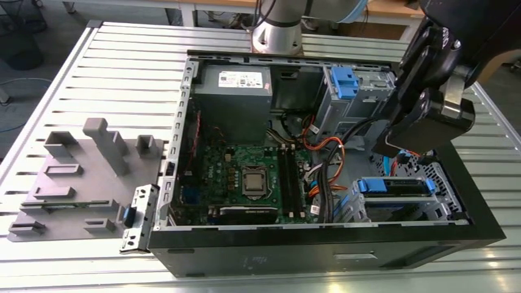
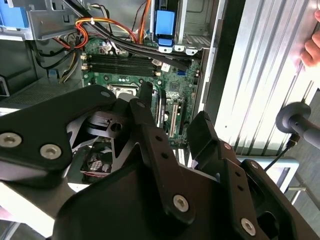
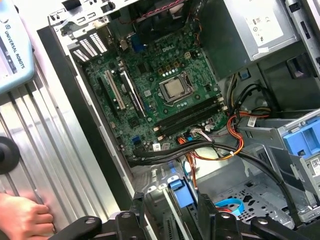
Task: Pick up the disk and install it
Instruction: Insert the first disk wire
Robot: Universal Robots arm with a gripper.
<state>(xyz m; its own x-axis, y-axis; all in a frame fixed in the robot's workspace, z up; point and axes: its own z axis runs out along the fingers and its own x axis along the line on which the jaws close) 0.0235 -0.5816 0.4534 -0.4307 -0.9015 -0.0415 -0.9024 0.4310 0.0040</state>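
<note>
light: bright, even | glare: table slats (image 1: 122, 61) | shadow: case interior (image 1: 293, 91), perhaps overhead source

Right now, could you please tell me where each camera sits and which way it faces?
Exterior view: off the arm, high, looking down into the open computer case; the gripper hangs over it.
First wrist view: on the wrist, looking past the open gripper at the motherboard.
Second wrist view: on the wrist, looking over the gripper's linkage at the motherboard.
Both wrist views share the motherboard and a person's hand.
</note>
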